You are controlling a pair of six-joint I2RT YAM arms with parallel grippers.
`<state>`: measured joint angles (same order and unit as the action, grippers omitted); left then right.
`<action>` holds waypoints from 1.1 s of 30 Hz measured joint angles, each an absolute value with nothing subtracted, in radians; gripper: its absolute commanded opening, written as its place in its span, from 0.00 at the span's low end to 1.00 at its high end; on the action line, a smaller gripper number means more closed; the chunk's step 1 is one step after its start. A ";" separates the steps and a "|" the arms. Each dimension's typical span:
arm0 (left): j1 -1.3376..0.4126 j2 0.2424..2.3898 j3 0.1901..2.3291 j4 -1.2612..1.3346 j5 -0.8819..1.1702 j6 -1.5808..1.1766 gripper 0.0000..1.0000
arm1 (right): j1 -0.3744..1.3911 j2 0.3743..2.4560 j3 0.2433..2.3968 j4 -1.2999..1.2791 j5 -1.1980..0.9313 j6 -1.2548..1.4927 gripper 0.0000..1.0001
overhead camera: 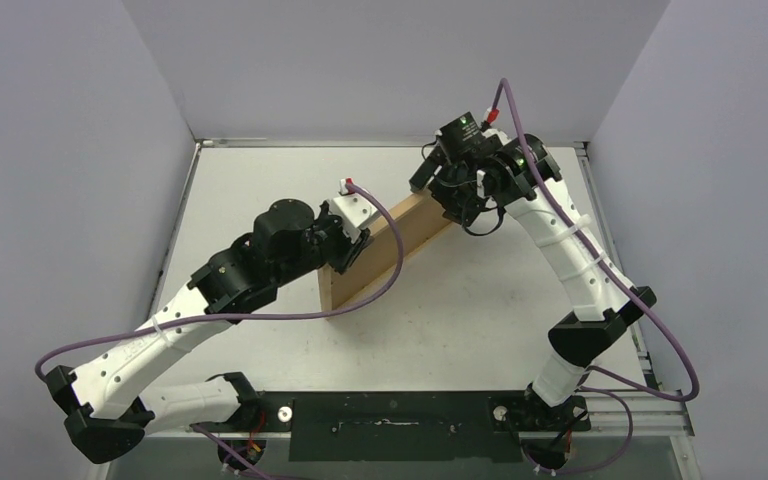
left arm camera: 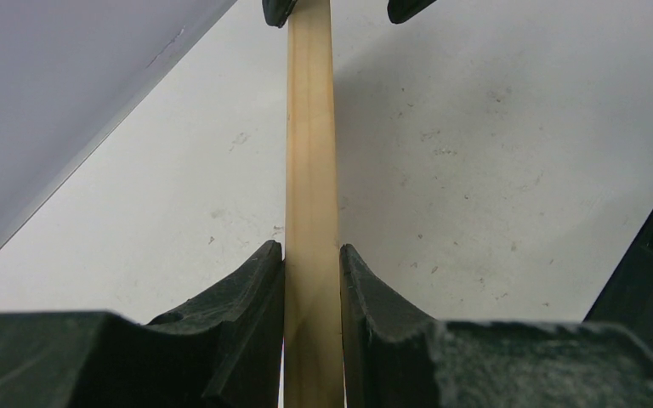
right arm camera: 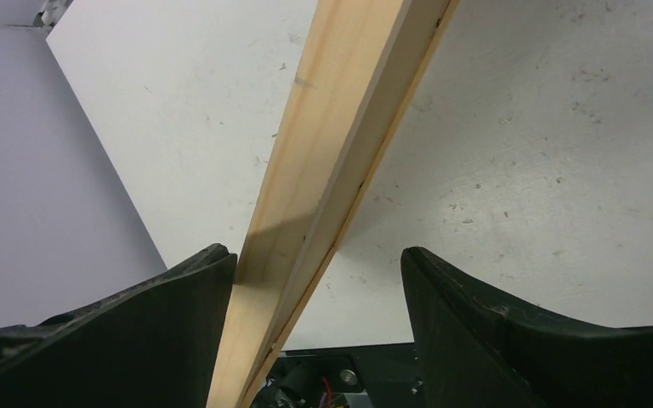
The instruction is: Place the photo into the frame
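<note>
The frame (overhead camera: 390, 250) is held up in the air above the table, running diagonally from near the middle to the far right. Its brown back faces the camera in the top view. My left gripper (overhead camera: 345, 255) is shut on the frame's near end; in the left wrist view both pads press the pale wood edge (left arm camera: 310, 170). My right gripper (overhead camera: 440, 195) is open and straddles the far end. In the right wrist view its left finger (right arm camera: 195, 289) touches the wood strip (right arm camera: 332, 153), and the right finger (right arm camera: 442, 289) stands well apart. The photo is not in view.
Grey walls (overhead camera: 80, 150) close in the white table (overhead camera: 480, 310) on the left, back and right. A metal rail (overhead camera: 650, 370) runs along the right edge. Purple cables (overhead camera: 380, 290) loop from both arms, one hanging across the frame's near end.
</note>
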<state>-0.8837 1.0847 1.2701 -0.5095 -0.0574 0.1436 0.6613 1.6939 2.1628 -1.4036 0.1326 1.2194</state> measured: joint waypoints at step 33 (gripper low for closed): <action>-0.909 1.061 1.222 -0.429 -0.035 -0.004 0.66 | 0.429 1.624 1.879 -1.074 -0.102 1.053 0.00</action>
